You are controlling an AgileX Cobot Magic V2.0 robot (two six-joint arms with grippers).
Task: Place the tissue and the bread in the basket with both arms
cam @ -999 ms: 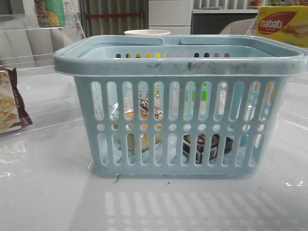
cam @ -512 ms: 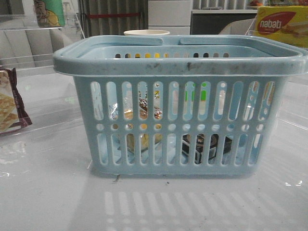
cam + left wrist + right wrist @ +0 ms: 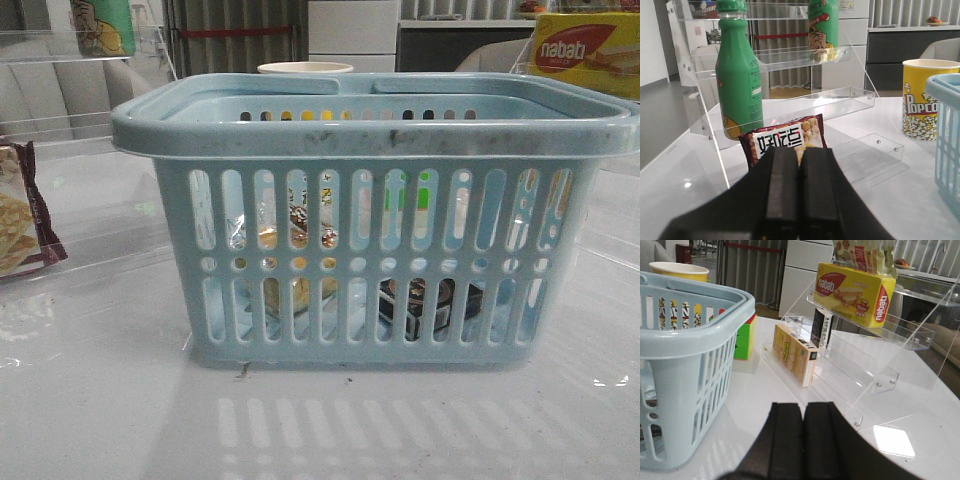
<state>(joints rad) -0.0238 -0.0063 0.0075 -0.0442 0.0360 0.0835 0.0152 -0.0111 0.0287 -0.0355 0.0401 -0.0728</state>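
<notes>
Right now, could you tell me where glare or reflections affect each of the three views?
Front view: the glossy table mirrors the basket slots as pale bars. Left wrist view: a small light spot on the table, sheen on the acrylic shelf. Right wrist view: a bright square patch of glare on the table beside the right gripper.

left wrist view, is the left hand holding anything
No, the left hand has its fingers pressed together with nothing between them.

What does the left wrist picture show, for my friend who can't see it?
The left pincer, shut and empty, points at a maroon-edged cracker bag beside a green bottle on a clear shelf rack. A yellow popcorn cup and the basket stand further off.
</notes>
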